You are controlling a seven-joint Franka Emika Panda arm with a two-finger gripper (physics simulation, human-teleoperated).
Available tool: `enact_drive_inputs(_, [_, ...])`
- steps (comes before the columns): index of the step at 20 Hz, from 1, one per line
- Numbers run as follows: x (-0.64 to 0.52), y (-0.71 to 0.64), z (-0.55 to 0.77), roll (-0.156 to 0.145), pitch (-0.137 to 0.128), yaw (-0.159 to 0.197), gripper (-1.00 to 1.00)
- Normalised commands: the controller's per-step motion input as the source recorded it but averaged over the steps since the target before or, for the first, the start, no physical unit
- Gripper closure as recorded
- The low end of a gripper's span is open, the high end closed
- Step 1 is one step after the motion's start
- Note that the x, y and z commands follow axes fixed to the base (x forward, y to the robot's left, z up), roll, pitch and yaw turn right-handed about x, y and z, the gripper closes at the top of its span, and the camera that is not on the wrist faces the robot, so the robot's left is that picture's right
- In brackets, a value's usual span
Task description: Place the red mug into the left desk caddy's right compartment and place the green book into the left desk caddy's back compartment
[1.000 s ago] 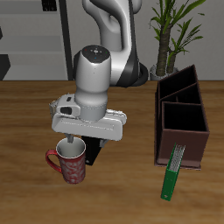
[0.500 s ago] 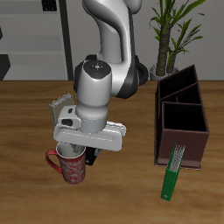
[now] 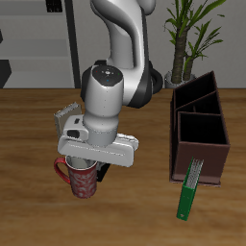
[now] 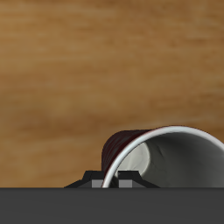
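1. The red mug (image 3: 82, 179) stands near the table's front edge, well apart from the left desk caddy (image 3: 199, 130), directly beneath the gripper (image 3: 83, 165).
2. It looks rigid, smooth and probably slippery; the rim wall seems the best hold, one finger inside and one outside.
3. In the wrist view the mug's (image 4: 157, 157) white interior gapes toward the camera, so its long axis appears slightly tipped from vertical.
4. Its handle points away from the caddy.
5. The jaws sit at the rim and pinch it.
6. The green book (image 3: 190, 190) lies by the caddy's near end.
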Motion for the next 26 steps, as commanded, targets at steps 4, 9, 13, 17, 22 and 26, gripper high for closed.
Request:
enact_drive_inputs(4, [0.01, -0.02, 0.32, -0.013, -0.048, 0.013, 1.0])
enact_drive_inputs(9, [-0.04, 0.06, 0.36, -0.009, -0.041, 0.017, 1.0])
enact_drive_inputs(13, [-0.1, 0.12, 0.53, -0.021, -0.048, 0.016, 1.0])
enact_drive_inputs(17, [-0.18, 0.28, 0.63, -0.023, -0.075, 0.078, 1.0])
enact_drive_inputs(22, [-0.32, 0.28, 0.7, -0.022, -0.063, -0.001, 1.0])
enact_drive_inputs(26, [-0.43, 0.25, 0.7, -0.043, -0.034, -0.008, 1.0])
